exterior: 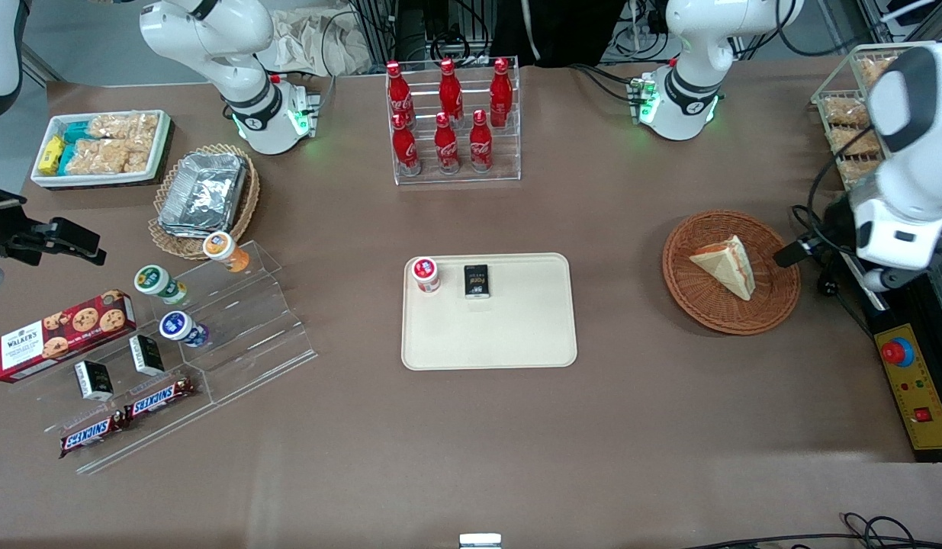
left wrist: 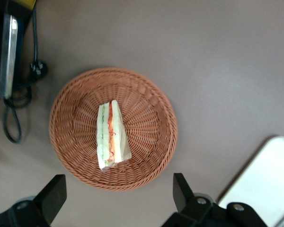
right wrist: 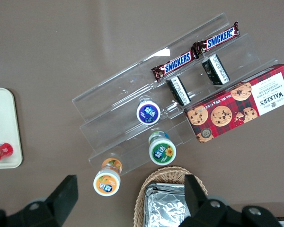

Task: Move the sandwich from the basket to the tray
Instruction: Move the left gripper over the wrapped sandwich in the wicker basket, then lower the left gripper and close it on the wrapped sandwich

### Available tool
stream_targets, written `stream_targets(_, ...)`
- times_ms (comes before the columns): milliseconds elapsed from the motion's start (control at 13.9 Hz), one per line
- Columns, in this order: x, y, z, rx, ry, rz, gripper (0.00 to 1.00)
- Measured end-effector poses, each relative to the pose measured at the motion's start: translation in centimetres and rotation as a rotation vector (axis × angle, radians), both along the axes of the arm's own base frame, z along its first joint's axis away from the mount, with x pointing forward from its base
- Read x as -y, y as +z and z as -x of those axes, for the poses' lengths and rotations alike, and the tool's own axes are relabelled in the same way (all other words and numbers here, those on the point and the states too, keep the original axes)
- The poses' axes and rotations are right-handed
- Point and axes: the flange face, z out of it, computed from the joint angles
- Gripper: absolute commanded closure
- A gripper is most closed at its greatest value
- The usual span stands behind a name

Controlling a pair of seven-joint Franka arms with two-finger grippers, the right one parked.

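Observation:
The sandwich point(exterior: 726, 265) point(left wrist: 111, 137), a pale bread wedge with red-orange and green filling along its edge, lies in the middle of the round reddish-brown wicker basket point(exterior: 692, 305) point(left wrist: 151, 104). My left gripper point(exterior: 800, 252) point(left wrist: 116, 196) hangs open well above the table, by the basket's rim toward the working arm's end. Nothing is between its black fingers point(left wrist: 180, 189). The cream tray point(exterior: 509, 335) point(left wrist: 270, 184) sits mid-table, toward the parked arm from the basket. It carries a small red-lidded cup point(exterior: 425, 274) and a dark packet point(exterior: 477, 280).
A clear rack of red cola bottles point(exterior: 451, 114) stands farther from the front camera than the tray. A wire shelf of snacks point(exterior: 844, 114), a yellow control box point(exterior: 909, 381) and black cables point(left wrist: 12, 118) crowd the table's working-arm end, close to the basket.

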Motion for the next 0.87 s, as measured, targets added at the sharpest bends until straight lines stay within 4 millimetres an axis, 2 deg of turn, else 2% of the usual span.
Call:
stream_targets(144,-0.1,-3.4,2.1,-0.013,0.071,-0.007,0.0)
stream_targets(433,-0.2,-9.5,4.2,0.01,0.203,-0.012,0.0)
stream_targets(649,-0.4,-14.9,6.1,0.033,0.228,-0.009,0.0)
stream_targets(866,-0.7,-18.4,7.5,0.017,0.234,-0.007,0.0)
